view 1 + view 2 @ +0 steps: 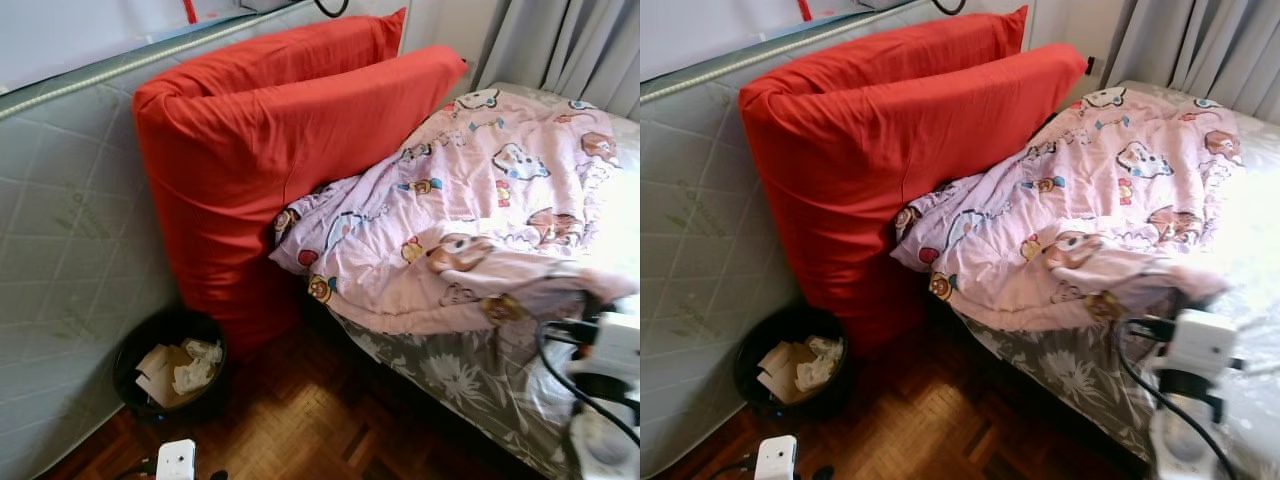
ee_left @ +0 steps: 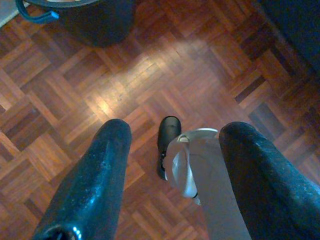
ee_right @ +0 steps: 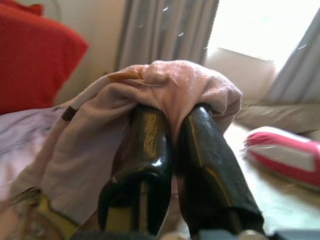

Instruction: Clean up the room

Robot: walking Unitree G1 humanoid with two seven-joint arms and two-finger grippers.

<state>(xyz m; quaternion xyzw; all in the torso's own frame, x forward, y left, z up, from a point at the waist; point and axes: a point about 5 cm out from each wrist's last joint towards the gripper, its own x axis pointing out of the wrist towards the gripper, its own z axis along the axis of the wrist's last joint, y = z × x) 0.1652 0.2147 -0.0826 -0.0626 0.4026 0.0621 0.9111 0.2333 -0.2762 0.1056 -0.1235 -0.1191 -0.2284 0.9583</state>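
Note:
A pink cartoon-print quilt lies rumpled over the bed, which has a grey floral sheet. My right gripper is shut on a fold of the quilt at its near right edge, and the cloth drapes over both fingertips. The right arm shows at the lower right beside the bed. Down by my left side, the left gripper hangs open over the parquet floor and holds nothing.
A big red folded mattress leans against an upright mattress on the left. A black bin with crumpled paper stands on the floor below it. Grey curtains hang behind the bed. A pink-and-white striped pillow lies farther along it.

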